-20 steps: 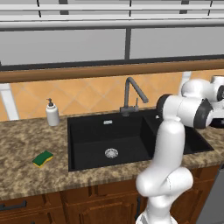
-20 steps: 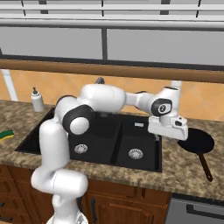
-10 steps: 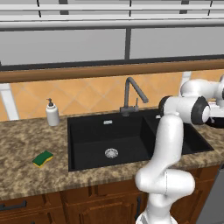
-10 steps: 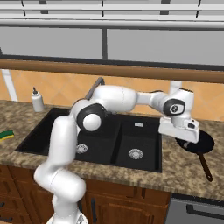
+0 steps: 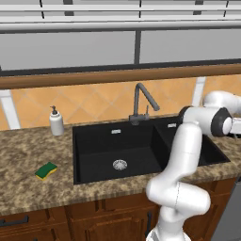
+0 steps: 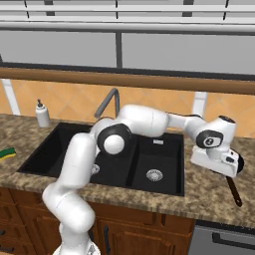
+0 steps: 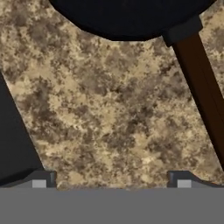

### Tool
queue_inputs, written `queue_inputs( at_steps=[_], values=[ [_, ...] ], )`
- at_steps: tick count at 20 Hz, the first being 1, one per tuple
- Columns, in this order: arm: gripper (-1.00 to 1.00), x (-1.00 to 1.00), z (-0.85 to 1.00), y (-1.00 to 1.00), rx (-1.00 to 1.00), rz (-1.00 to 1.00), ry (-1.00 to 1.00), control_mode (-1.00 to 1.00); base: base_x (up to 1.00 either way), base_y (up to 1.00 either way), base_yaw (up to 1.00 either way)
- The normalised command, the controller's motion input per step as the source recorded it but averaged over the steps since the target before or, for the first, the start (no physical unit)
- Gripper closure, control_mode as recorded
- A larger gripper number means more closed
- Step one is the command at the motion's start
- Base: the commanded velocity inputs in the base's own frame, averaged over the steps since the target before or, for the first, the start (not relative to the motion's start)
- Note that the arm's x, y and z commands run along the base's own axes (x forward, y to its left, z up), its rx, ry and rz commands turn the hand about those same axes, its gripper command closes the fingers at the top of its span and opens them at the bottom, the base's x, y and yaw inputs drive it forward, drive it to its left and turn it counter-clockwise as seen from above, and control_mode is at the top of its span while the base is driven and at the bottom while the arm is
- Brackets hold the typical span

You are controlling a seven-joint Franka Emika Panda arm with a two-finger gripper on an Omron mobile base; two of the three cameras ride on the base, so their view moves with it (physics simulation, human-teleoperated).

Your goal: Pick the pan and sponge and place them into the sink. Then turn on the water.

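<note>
The black pan (image 7: 131, 15) lies on the speckled counter right of the sink, its rim along the top of the hand view and its dark brown handle (image 7: 202, 89) running down the right side. My gripper (image 7: 109, 181) hovers open just above bare counter, short of the pan, nothing between its fingertips (image 7: 181, 178). From the right base camera, the hand (image 6: 214, 158) covers most of the pan, leaving the handle (image 6: 233, 189) showing. The yellow-green sponge (image 5: 45, 170) lies on the counter left of the black double sink (image 5: 94, 155). No water runs from the faucet (image 5: 140, 101).
A white soap dispenser (image 5: 56, 121) stands at the back left of the sink. The sink's right edge (image 7: 13, 144) is close on the left of the hand view. The counter's front edge runs just past the pan handle's tip.
The arm has swung further right, carrying the hand from over the right basin's edge to the counter beside the pan, and lower.
</note>
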Motion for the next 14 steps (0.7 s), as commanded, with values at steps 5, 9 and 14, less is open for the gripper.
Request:
queue_inputs(
  at_steps=[5,9,14],
  values=[
    [-1.00,-0.09,-0.28,-0.36,-0.02,0.02,-0.05,-1.00,0.00,0.00,0.00],
    [-1.00,0.02,0.00,-0.23,-0.03,0.09,-0.07,-1.00,0.00,0.00,0.00],
    [-1.00,0.00,-0.01,-0.36,-0.03,0.13,-0.02,-1.00,0.00,0.00,0.00]
  ],
)
